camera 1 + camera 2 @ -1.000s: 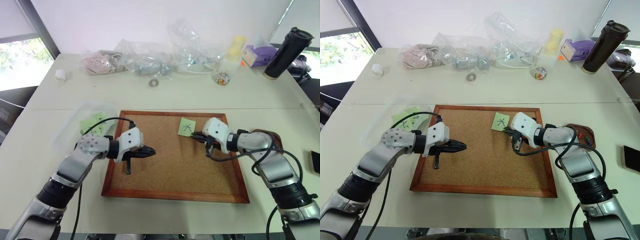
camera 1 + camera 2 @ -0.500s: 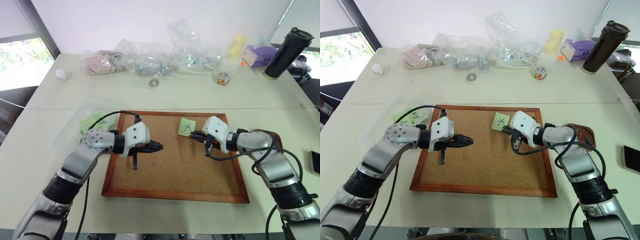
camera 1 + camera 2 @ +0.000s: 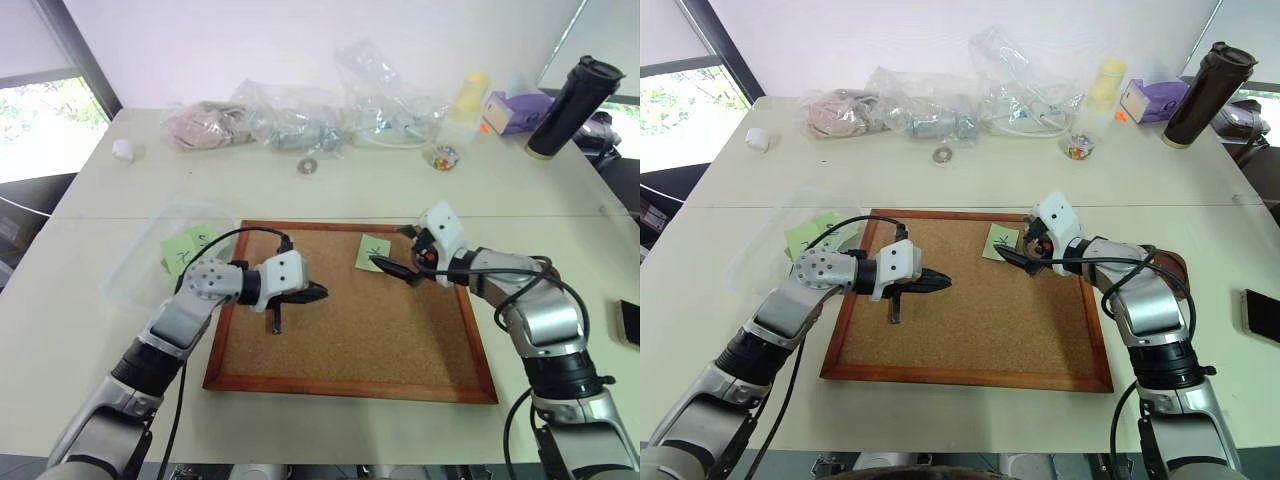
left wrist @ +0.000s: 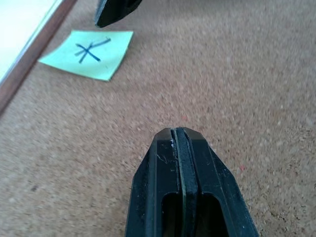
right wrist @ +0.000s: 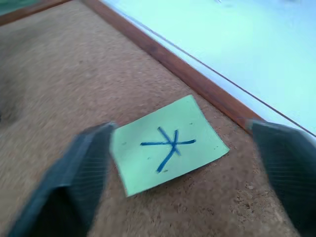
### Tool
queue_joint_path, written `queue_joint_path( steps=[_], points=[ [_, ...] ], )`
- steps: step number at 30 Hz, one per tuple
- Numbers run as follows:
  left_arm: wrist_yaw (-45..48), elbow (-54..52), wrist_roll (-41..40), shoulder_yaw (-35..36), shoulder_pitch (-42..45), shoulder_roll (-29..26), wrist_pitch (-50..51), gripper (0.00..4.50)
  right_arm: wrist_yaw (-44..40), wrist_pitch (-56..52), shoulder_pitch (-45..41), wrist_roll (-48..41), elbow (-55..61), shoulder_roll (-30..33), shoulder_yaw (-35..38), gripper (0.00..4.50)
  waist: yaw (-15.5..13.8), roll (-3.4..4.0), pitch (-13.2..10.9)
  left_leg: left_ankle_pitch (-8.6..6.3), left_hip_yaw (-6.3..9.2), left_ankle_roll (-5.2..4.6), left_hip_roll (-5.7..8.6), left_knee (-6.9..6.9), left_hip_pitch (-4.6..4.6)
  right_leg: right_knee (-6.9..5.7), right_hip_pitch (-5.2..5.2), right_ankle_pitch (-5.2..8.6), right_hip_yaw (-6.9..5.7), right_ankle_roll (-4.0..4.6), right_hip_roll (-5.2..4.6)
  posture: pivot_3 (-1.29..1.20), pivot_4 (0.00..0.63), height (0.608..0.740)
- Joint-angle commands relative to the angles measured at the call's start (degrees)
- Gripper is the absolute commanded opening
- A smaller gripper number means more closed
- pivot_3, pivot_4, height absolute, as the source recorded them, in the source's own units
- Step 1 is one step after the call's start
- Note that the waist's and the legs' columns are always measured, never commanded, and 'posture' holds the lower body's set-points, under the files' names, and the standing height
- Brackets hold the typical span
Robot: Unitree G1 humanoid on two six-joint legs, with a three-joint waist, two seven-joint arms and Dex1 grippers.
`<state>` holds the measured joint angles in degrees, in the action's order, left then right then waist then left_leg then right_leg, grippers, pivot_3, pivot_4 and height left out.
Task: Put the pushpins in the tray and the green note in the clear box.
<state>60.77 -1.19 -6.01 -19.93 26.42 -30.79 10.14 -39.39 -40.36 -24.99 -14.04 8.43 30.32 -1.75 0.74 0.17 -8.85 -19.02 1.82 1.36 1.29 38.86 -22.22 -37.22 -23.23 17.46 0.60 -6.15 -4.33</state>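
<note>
The green note (image 3: 373, 252) with its blue cross lies flat on the cork board (image 3: 350, 330), near the far rim. My right gripper (image 5: 180, 131) is open, one finger on each side of the note (image 5: 168, 145) and nothing between them. My left gripper (image 3: 318, 293) is shut and empty, low over the board's left half, pointing toward the note (image 4: 89, 53). The clear box (image 3: 140, 262) sits left of the board with scribbled pale-green notes (image 3: 188, 247) in it. The dark brown tray (image 3: 1170, 263) peeks out behind my right forearm. The pushpins are hidden.
Soft plastic bags (image 3: 300, 115) line the table's far side, with a metal ring (image 3: 307, 166), a small jar (image 3: 443, 157), a yellow-capped bottle (image 3: 470, 100), a purple box (image 3: 515, 108) and a tall dark tumbler (image 3: 575, 105). A phone (image 3: 1262, 317) lies at the right edge.
My right gripper has opened, rolled and lifted slightly, so it now straddles the note. My left gripper, still shut, has slid right across the board.
</note>
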Motion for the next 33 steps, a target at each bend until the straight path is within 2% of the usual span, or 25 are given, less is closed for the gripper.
queue_joint_path(
  steps=[1,6,14,21,24,26,27,31,32,33],
  points=[
    [-0.2,-1.3,0.7,-0.5,-0.8,0.5,-0.9,0.0,2.3,-2.5,-1.1,-0.2,0.2,-1.2,-0.3,4.41,0.0,0.0,0.0,0.0,0.0,0.0,0.0,0.01,0.0,-0.01,0.0,0.0,0.0,0.0,0.0,0.0,0.15,0.74],
    [-0.1,-1.7,1.0,-0.6,-0.9,0.9,-0.7,0.0,5.6,-2.1,-1.7,2.3,-4.4,-3.0,-2.1,4.41,0.0,0.0,0.0,-0.01,0.01,-0.01,0.02,0.09,-0.04,-0.02,0.01,0.0,0.0,0.0,0.0,0.0,0.15,0.74],
    [0.0,-1.3,1.2,-0.3,-1.0,0.3,-1.4,0.0,4.6,0.0,-1.4,4.4,-6.6,-2.8,-5.4,4.41,0.1,0.0,0.0,-0.01,0.01,-0.01,0.01,0.19,-0.04,-0.09,0.02,0.0,-0.01,0.0,0.13,0.0,0.15,0.74],
    [-0.7,-1.0,1.6,0.1,-1.1,0.4,-1.9,0.0,3.3,-4.9,-0.4,3.1,-4.8,-3.5,-7.5,4.41,0.1,-0.02,0.1,-0.01,0.02,-0.02,0.0,0.22,-0.02,-0.18,0.02,0.0,-0.01,0.0,0.15,0.0,0.15,0.74],
    [-0.9,-1.0,1.9,0.1,-1.7,0.4,-2.4,0.0,3.5,-6.2,-0.9,3.2,-5.0,-3.6,-7.5,3.66,0.2,-0.03,0.2,-0.01,0.02,-0.02,0.0,0.23,-0.01,-0.19,0.02,0.0,0.0,0.0,0.16,0.0,0.15,0.74],
    [-1.1,-0.9,2.0,0.1,-1.9,0.4,-2.7,0.0,3.4,-6.6,-1.0,3.2,-5.1,-3.6,-7.5,2.74,0.2,-0.06,0.2,-0.01,0.02,-0.02,-0.01,0.23,0.0,-0.2,0.02,0.0,0.0,0.0,0.16,0.0,0.15,0.74],
    [-1.2,-0.9,2.0,0.0,-2.1,0.4,-2.7,0.0,3.1,-6.5,-0.9,3.3,-5.0,-3.4,-7.6,2.14,0.2,-0.06,0.2,-0.01,0.02,-0.02,-0.01,0.23,0.0,-0.2,0.02,0.0,0.0,0.0,0.17,0.0,0.15,0.74],
    [-1.5,-0.8,2.0,0.1,-2.7,0.3,-2.9,0.0,2.2,-5.4,-0.6,3.9,-4.5,-2.5,-8.5,0.35,0.3,-0.07,0.2,-0.01,0.02,-0.02,-0.01,0.23,0.03,-0.23,0.03,0.0,0.02,0.0,0.18,0.0,0.15,0.74],
    [-1.6,-0.6,2.0,0.2,-2.7,0.2,-3.0,0.0,2.0,-5.1,-0.5,4.0,-4.3,-2.4,-8.6,0.03,0.3,-0.09,0.2,-0.01,0.02,-0.02,-0.01,0.23,0.04,-0.23,0.03,0.0,0.02,0.0,0.18,0.0,0.15,0.74],
    [-1.6,-0.6,2.0,0.3,-2.9,0.2,-3.1,0.0,1.8,-4.6,-0.4,4.3,-3.9,-2.1,-8.9,0.03,0.3,-0.09,0.2,-0.01,0.02,-0.02,-0.01,0.23,0.05,-0.23,0.04,0.0,0.03,0.0,0.19,0.0,0.15,0.74]
  ],
)
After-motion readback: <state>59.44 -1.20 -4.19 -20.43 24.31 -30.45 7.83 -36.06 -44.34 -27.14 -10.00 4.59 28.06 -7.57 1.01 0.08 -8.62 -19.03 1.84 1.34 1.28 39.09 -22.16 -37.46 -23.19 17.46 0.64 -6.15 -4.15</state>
